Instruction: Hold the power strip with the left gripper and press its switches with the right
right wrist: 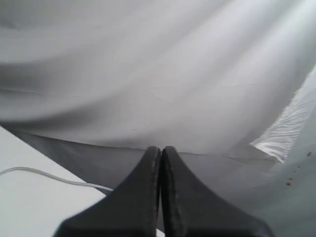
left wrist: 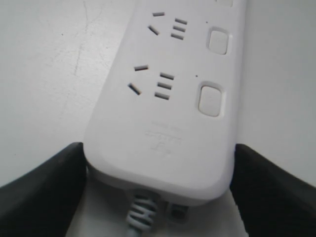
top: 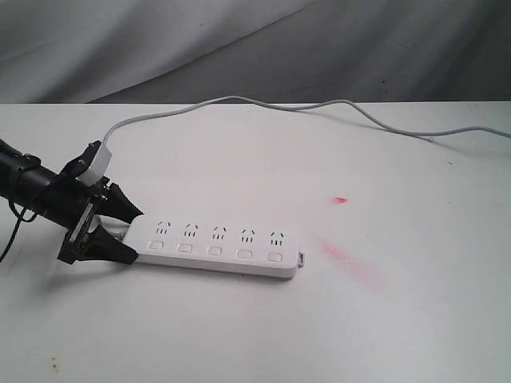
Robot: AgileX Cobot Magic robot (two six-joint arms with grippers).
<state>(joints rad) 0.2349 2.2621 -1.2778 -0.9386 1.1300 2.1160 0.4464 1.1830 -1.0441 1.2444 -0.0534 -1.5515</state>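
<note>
Exterior view: power strip (top: 215,247) end in left end effector (top: 137,235) grip

The power strip (left wrist: 163,143) fills the middle of the frame, its rounded end pinched between the left gripper (left wrist: 158,153) and its two black fingers (left wrist: 44,192), one pressed on each long side. Two switches (left wrist: 210,98) show beside their sockets, and the ribbed cord (left wrist: 140,212) runs out between the fingers.

A white table (top: 239,335) carries a white power strip (top: 215,243) lying flat with its sockets facing up. Its grey-white cord (top: 231,98) leaves the strip's left end, curves across the tabletop behind the strip and trails off to the right. A red smear (top: 345,254) marks the surface just right of the strip, with a small red spot (top: 341,199) farther back.
</note>
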